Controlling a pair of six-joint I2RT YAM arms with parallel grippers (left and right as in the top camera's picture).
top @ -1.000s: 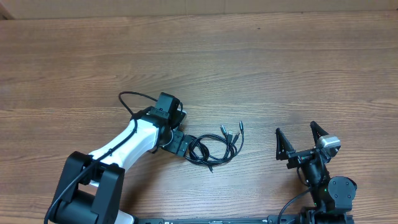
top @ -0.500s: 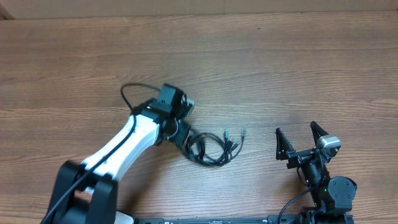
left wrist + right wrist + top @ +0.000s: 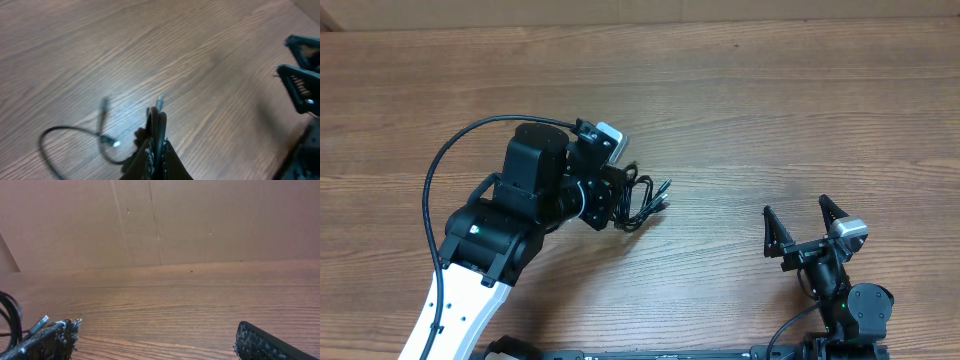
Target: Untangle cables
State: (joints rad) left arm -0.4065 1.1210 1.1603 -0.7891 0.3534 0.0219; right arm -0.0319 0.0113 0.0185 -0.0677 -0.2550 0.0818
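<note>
cables point(image 3: 642, 195) sit bunched in a small dark tangle left of the middle of the wooden table point(image 3: 770, 100), right against the tip of the left gripper point(image 3: 616, 195). that gripper's jaws are pressed together on the bundle. in the left wrist view its two fingers point(image 3: 172, 165) meet in a narrow wedge, and several black strands of the cables point(image 3: 157, 120) stand up from between them. one thin loop point(image 3: 60, 145) curves away to the left of the fingers, blurred. the silvery plug ends point(image 3: 160, 101) show just above the pinched strands and further left. from overhead the plug ends point(image 3: 664, 186) point to the right, away from the left arm point(image 3: 510, 210). whether the loose strands touch the wood cannot be told.

the right gripper point(image 3: 794, 206) is near the table's lower right edge, well apart from the cables, with its jaws spread wide and nothing between them. the right wrist view shows the right gripper point(image 3: 157, 327) over bare wood grain, one finger at each lower corner, and a cardboard wall point(image 3: 200, 220) beyond the table's far edge. its dark fingers point(image 3: 302, 85) also appear at the right edge of the left wrist view.
</note>
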